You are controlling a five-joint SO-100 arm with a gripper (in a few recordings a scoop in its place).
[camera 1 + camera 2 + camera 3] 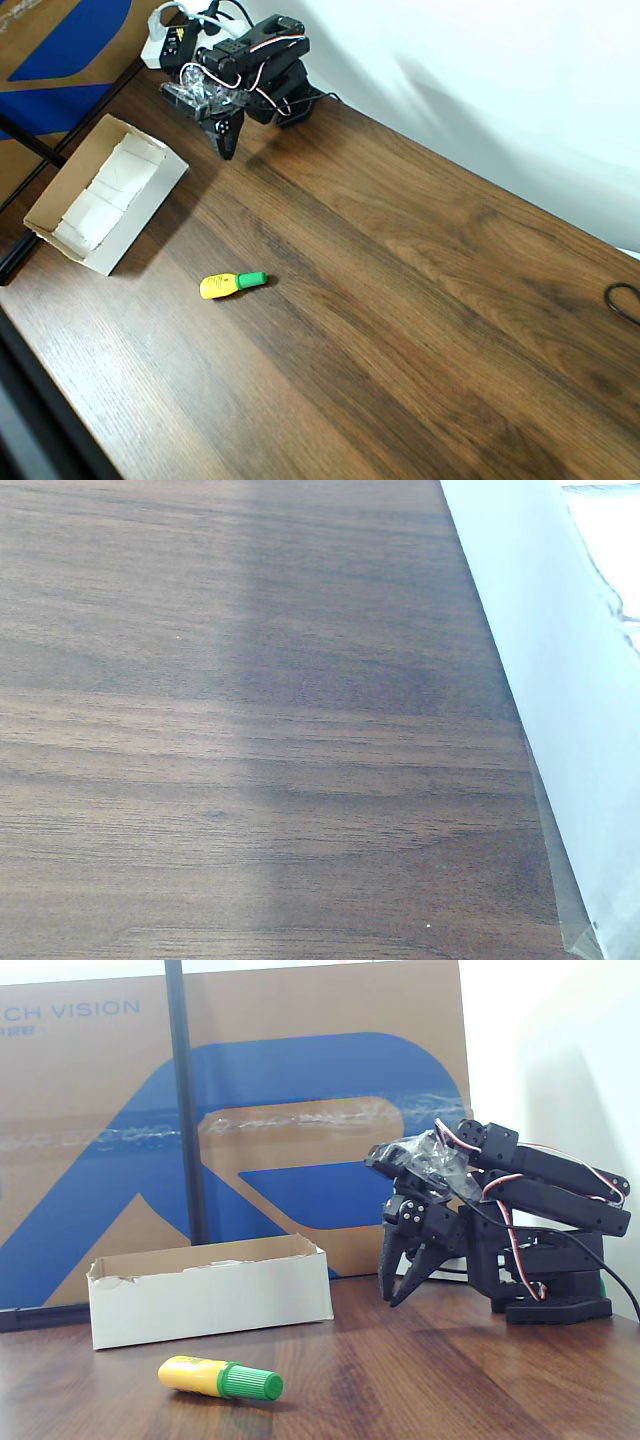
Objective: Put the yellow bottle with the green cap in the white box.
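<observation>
The yellow bottle with the green cap (222, 285) lies on its side on the wooden table, cap pointing right in the overhead view. It lies in front of the white box in the fixed view (203, 1376). The white box (150, 215) stands open-topped at the left, with white padding on its floor, and shows in the fixed view (210, 1305). Its white wall fills the right edge of the wrist view (570, 700). The black arm is folded at the back of the table. Its gripper (228, 140) points down near the box's far end, fingers together and holding nothing (395, 1295).
A brown-and-blue cardboard carton (300, 1110) stands behind the table, with a black pole (185, 1100) in front of it. A white power strip (165, 45) lies by the arm's base. A black cable (625, 300) loops at the table's right edge.
</observation>
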